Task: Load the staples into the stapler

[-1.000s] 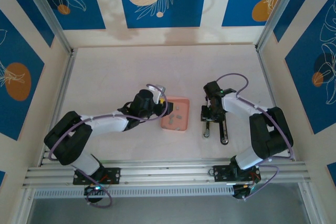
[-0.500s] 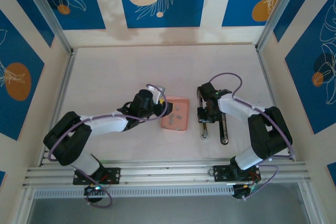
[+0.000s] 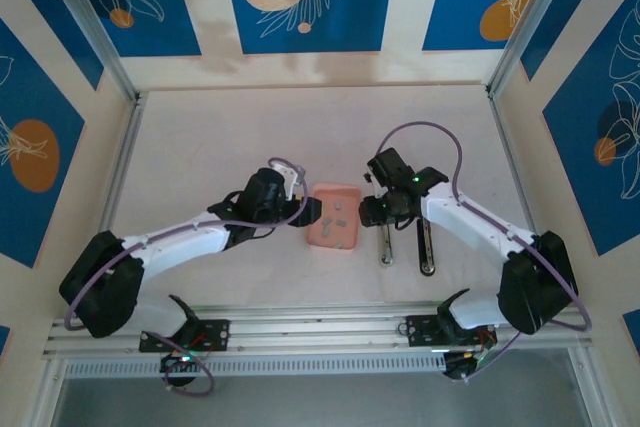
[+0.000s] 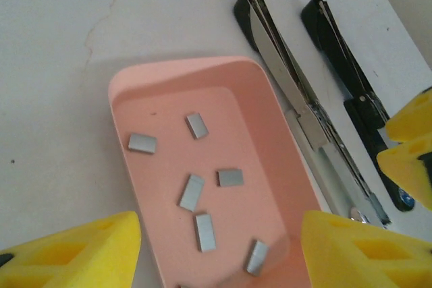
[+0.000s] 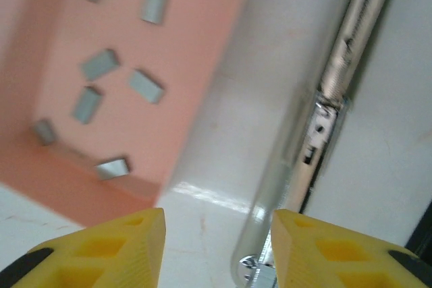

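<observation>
Several small grey staple strips (image 4: 192,191) lie loose inside the pink tray (image 4: 175,69). Two staplers lie opened flat just right of the tray, one with a clear base beside a black one. My left gripper (image 4: 219,261) hovers open over the tray's near end, nothing between its yellow fingers (image 4: 74,251). My right gripper (image 5: 216,247) is open too, above the bare strip of table between the tray (image 5: 88,197) and the clear-based stapler. From above, the left gripper (image 3: 310,209) and right gripper (image 3: 368,212) flank the tray (image 3: 322,243).
The white table (image 3: 230,137) is walled by blue patterned panels and aluminium rails (image 3: 120,167). The right gripper's yellow fingers (image 4: 412,146) stand close to the black stapler in the left wrist view. Open tabletop stretches behind the tray.
My right gripper has swung left from over the staplers to the tray's right edge. My left arm has shifted only slightly, its gripper still at the tray's left side.
</observation>
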Controlling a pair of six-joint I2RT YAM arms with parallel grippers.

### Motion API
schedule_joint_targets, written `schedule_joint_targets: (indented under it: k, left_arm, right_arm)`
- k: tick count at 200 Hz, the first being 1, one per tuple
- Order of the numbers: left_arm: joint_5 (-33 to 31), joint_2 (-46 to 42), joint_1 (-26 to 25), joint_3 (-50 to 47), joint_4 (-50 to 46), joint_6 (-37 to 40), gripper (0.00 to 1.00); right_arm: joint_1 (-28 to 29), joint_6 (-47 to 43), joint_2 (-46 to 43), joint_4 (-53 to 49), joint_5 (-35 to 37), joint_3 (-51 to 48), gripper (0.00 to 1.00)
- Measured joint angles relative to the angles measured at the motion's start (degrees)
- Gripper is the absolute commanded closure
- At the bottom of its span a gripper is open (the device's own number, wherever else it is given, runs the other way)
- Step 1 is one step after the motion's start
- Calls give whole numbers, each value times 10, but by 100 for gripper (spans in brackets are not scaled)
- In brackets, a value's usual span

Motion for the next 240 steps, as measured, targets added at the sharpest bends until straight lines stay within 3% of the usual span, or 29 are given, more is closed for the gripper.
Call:
schedule_joint_targets:
  k: [75,125,240]
  left_arm:
    - [26,-26,22,-49,-46,-71,38]
    - [61,35,26,-41,-21,-81,41]
    - [74,81,54,-21,-26,-81,47]
  right_arm:
    - [49,-256,49,48,-81,49,54]
    - [50,-422,133,68,-121,64,53]
    - [54,-500,308,30,-74,159,59]
